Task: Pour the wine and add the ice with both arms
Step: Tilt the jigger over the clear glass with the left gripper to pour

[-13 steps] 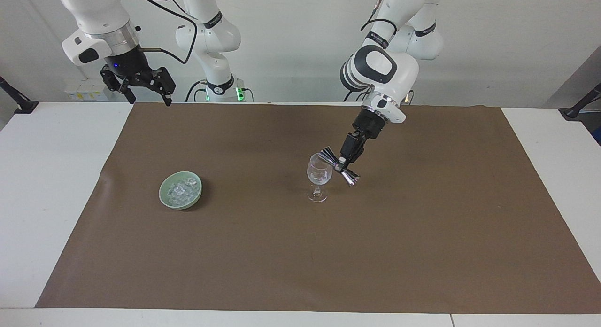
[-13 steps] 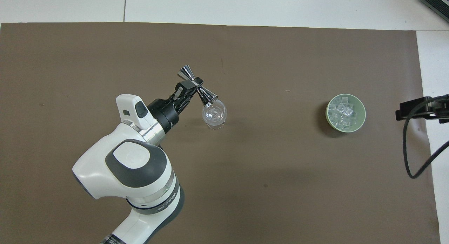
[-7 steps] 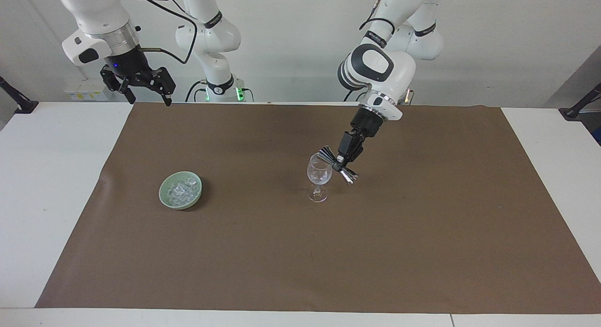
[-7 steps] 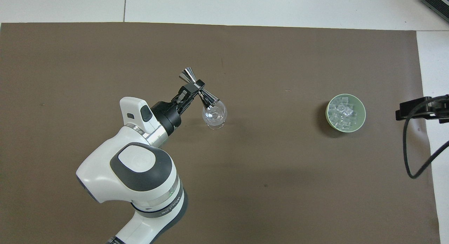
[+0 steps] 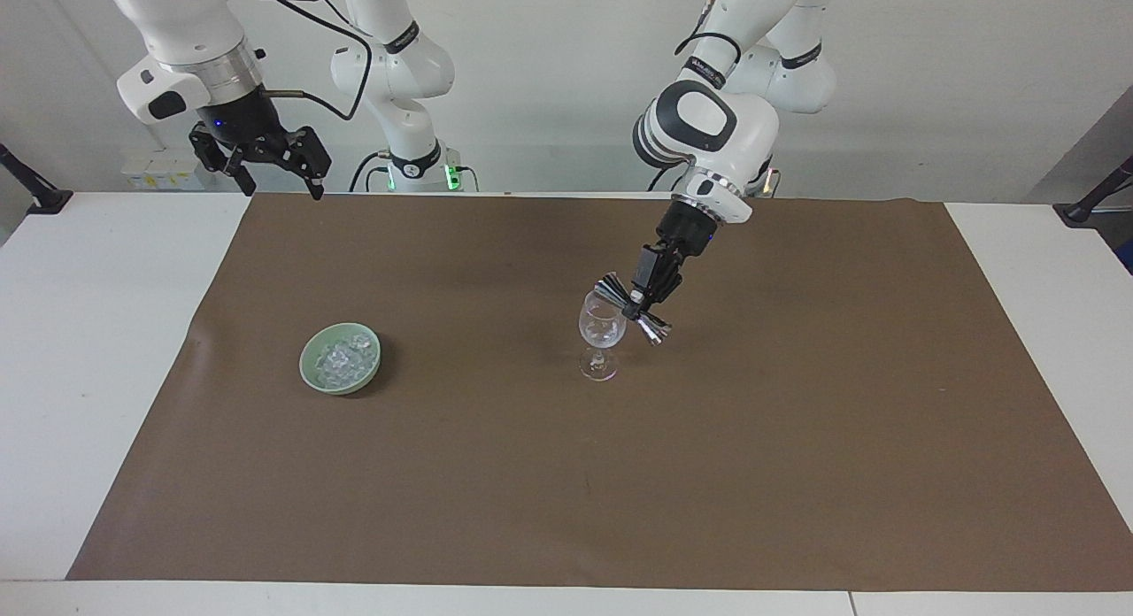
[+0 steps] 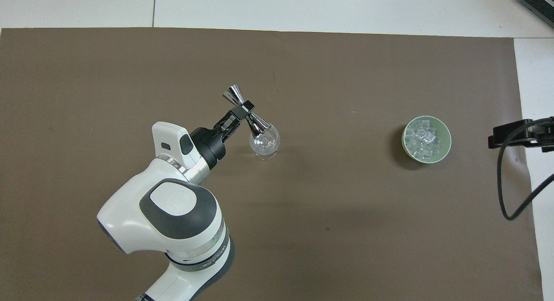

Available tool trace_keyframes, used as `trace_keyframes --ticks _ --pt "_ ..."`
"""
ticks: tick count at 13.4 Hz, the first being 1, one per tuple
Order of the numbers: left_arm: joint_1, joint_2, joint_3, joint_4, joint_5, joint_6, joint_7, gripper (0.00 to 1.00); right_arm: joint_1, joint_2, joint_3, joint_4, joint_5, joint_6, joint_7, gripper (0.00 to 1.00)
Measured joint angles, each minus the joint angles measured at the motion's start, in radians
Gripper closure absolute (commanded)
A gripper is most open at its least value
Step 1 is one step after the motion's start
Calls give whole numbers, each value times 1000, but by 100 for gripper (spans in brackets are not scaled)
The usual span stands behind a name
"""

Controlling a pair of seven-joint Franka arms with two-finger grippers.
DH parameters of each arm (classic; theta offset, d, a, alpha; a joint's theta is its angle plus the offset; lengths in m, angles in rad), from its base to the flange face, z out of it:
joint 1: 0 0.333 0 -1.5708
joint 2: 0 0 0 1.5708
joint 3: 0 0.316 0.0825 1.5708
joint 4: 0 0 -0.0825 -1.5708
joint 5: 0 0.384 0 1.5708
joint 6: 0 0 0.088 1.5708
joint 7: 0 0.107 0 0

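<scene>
A clear wine glass [image 5: 602,331] stands near the middle of the brown mat; it also shows in the overhead view [image 6: 265,142]. My left gripper [image 5: 639,302] is shut on the waist of a shiny metal jigger [image 5: 631,309], tilted with one cup over the glass's rim; the gripper [image 6: 245,109] and jigger [image 6: 246,115] also show from overhead. Clear ice chunks [image 5: 341,358] fill a pale green bowl [image 5: 311,365] toward the right arm's end; the ice [image 6: 422,139] shows from overhead too. My right gripper [image 5: 278,184] waits open, up in the air over the mat's corner by its base.
The brown mat [image 5: 797,439] covers most of the white table [image 5: 80,350]. A black cable [image 6: 506,193] hangs from the right gripper's wrist near the bowl's end of the table.
My left arm has barely moved and still holds the jigger tilted over the glass. The right arm has not moved.
</scene>
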Motion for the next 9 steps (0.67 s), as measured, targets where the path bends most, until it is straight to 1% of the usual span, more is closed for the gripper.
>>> trace_keyframes --ticks 9 --pt "-27 9 -1 22 21 61 37 100 0 0 0 0 0 0 0 0"
